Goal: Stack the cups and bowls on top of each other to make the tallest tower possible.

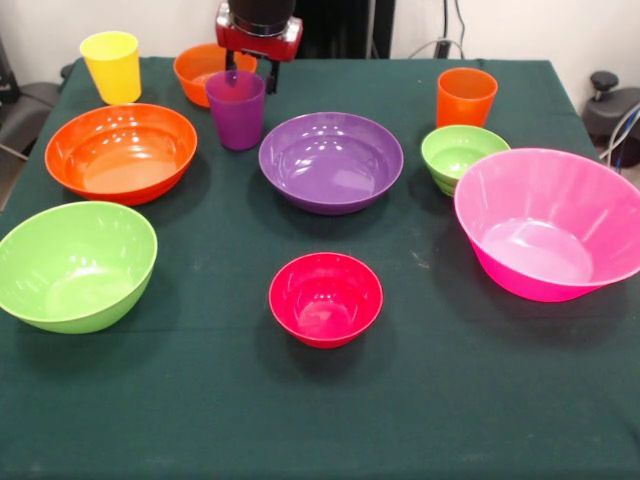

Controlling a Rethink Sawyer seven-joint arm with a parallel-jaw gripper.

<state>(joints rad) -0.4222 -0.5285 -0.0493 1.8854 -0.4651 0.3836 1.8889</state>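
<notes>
Up at the back of the counter [300, 420], which has a dark green cloth on it, the gripper [250, 72] hangs right behind the purple cup [236, 108]. Two dark fingertips poke out under the red housing, a little apart, but I honestly can't tell how open they are, and they don't seem to be holding anything. Just beside it sits the small orange bowl [200, 68], partly hidden by the cup, and the yellow cup [112, 66] is off in the back left corner. Nothing is stacked here, every piece sits on its own.

Going across the middle: big orange bowl [121, 152] on the left, purple bowl [331, 161] in the centre, then the small green bowl [462, 156] with the orange cup [466, 97] right behind it. The huge pink bowl [548, 222] fills the right side, close to the small green one. Nearer the front, the lime green bowl [75, 264] sits far left and the small red-magenta bowl [325, 298] is in the middle by itself.
</notes>
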